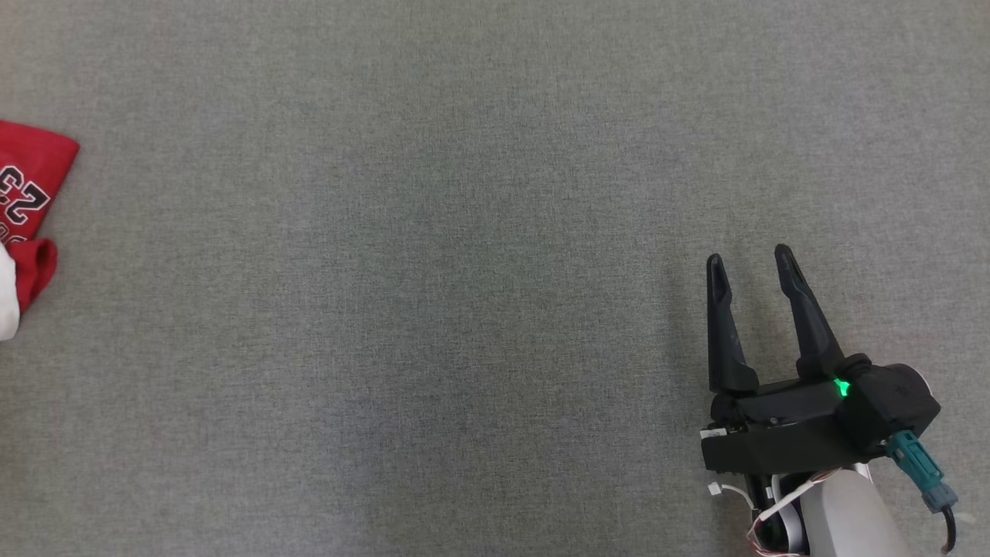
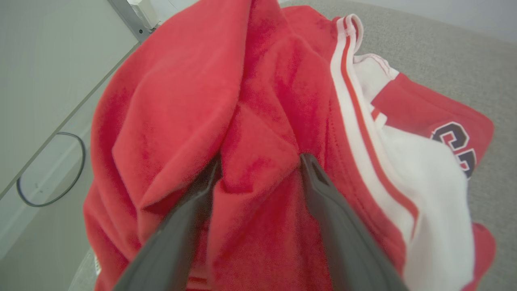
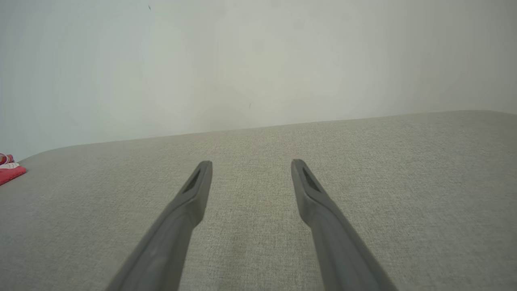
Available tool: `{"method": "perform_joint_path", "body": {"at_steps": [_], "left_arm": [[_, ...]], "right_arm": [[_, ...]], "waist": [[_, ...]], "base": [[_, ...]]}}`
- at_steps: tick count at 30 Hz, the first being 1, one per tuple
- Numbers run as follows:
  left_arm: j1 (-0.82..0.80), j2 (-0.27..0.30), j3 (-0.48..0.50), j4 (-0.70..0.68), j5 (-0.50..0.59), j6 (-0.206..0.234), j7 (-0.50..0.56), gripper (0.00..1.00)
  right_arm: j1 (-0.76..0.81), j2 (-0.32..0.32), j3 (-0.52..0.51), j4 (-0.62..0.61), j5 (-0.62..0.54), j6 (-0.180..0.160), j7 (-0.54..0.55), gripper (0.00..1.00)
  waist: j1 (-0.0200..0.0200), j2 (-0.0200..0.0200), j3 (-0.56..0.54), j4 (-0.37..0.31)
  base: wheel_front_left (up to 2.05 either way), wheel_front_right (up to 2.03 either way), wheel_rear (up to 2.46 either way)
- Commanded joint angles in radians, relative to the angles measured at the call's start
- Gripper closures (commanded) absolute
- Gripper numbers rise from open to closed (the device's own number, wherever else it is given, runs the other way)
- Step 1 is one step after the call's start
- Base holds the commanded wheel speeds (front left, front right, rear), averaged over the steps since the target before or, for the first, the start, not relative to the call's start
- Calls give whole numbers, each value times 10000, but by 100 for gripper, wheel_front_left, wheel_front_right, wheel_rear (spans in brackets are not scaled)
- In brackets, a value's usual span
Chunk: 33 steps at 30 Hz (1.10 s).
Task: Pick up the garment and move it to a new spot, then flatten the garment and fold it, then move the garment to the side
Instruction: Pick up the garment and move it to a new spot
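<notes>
The garment (image 1: 31,186) is a red and white jersey with dark numerals, lying bunched at the far left edge of the head view. In the left wrist view the garment (image 2: 258,101) is seen close up. My left gripper (image 2: 260,161) is pressed into it, jaws spread wide, with a ridge of red fabric between the two fingers. My right gripper (image 1: 749,255) stands open at the lower right of the grey surface, far from the cloth, with nothing between its fingers. In the right wrist view my right gripper (image 3: 251,162) points across bare fabric, and a sliver of the garment (image 3: 11,173) sits at the left edge.
The grey fabric tabletop (image 1: 464,271) stretches wide between the garment and my right gripper. In the left wrist view the table's edge runs just beyond the garment, with a pale floor and a dark cable loop (image 2: 52,169) below. A pale wall (image 3: 258,60) stands behind the table.
</notes>
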<state>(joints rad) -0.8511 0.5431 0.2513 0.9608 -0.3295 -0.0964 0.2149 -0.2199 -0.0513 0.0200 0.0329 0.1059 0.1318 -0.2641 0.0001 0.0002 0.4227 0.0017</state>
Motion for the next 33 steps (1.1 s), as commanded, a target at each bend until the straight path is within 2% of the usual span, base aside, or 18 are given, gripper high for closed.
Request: {"method": "perform_joint_path", "body": {"at_steps": [1, 2, 8, 12, 18, 25, 33], "left_arm": [[-43, -10, 6, 86, -70, 26, 59, 55], [-4, -67, -32, 141, -59, -1, 54, 100], [-136, -170, 136, -268, -175, 167, -1614, 100], [-613, -315, 354, -876, -546, 12, -2682, 100], [-1397, -414, -97, -2407, -536, -181, -3394, 100], [-2268, -1174, -1096, -4911, -1138, -327, -2758, 100], [-2551, -2168, -2840, -7184, -988, -352, -1624, 100]], "right_arm": [[20, 20, 14, -30, -50, -21, -7, 0], [32, 20, 14, -31, -58, -21, -7, 0], [197, 15, -43, 1, -145, -21, -7, 0], [342, 18, -88, 70, -66, -21, -7, 0], [454, 18, 13, 190, 160, -21, -7, 0], [607, 18, 135, 350, 630, -21, -7, 0], [583, 17, 344, 511, 1146, -21, -5, 0]], "waist": [[-1, -2, -41, 10], [-1, -2, -73, 19], [-1, -2, -415, 226], [-1, -2, -778, 439], [-1, -2, -1336, 531], [-1, -2, -1800, 269], [-1, -2, -2049, -757]], "base": [[0, 0, 0], [0, 0, 0], [0, 0, 0], [0, 0, 0], [0, 0, 0], [0, 0, 0], [0, 0, 0]]}}
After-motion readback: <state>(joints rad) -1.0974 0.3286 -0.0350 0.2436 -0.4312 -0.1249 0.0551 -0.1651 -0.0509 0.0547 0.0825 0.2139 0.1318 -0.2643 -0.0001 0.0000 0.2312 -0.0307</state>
